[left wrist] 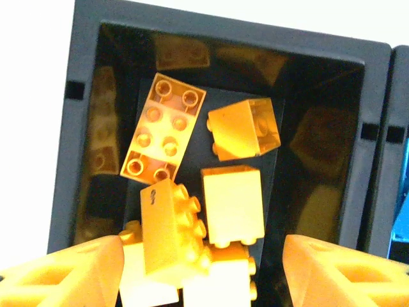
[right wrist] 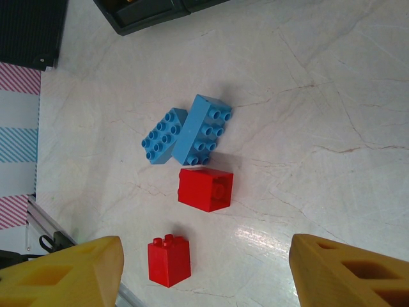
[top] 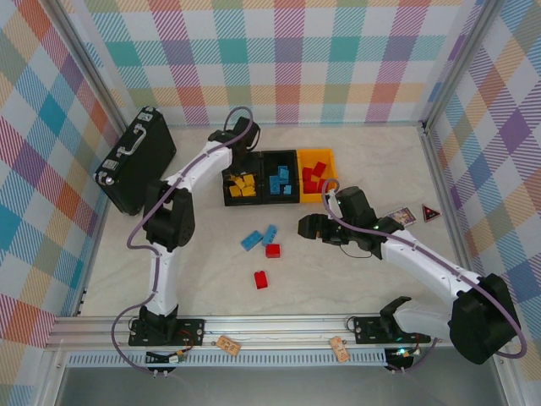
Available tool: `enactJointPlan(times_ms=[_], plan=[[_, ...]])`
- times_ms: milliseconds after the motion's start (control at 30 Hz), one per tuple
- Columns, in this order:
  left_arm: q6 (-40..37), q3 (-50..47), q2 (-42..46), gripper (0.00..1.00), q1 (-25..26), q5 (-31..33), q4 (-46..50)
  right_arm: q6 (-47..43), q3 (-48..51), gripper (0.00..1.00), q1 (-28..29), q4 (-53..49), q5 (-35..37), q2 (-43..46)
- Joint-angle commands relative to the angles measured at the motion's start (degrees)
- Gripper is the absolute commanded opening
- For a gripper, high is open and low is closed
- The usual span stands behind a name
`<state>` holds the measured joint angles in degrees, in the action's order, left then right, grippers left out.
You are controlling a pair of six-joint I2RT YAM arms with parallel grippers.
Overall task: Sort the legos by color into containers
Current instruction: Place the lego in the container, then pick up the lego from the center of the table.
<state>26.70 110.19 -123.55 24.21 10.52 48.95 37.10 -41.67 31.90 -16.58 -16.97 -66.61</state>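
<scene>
left tool (left wrist: 204,272): spread wide, nothing between the fingers, hangs over the left black bin (top: 241,203), probably the drop spot for yellow
yellow bricks (left wrist: 165,135): heaped in that bin, some studs-up, some on their sides
middle black bin (top: 281,200): blue bricks (top: 281,179) inside
yellow bin (top: 318,152): red bricks (top: 314,176) inside
right tool (right wrist: 206,268): spread wide, empty, above the counter (right wrist: 319,96), facing the loose bricks, looks lined up for a pick
loose blue pair (right wrist: 185,131): on the counter near the bins, touching each other
loose red cube (right wrist: 205,189): just beside the blue pair
second red brick (right wrist: 169,261): apart, nearer the arm bases
progress: mostly sorted, four bricks not yet binned
risk: the red cube is crowded by the blue pair, so a grab may nudge them
</scene>
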Motion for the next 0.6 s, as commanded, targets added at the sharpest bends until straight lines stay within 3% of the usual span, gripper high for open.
enactJointPlan(times_ms=[0, 567], plan=[[0.25, -4.65, 8.06, 0.66, 0.32, -1.98, -1.70, 0.17, -1.66, 0.70, 0.52, -2.12, 1.09, -0.76], [7.93, -47.27, 42.42, 0.66, 2.19, -16.15, -15.80, -1.26, -13.11, 0.69, 10.81, -9.83, 9.16, -12.63]])
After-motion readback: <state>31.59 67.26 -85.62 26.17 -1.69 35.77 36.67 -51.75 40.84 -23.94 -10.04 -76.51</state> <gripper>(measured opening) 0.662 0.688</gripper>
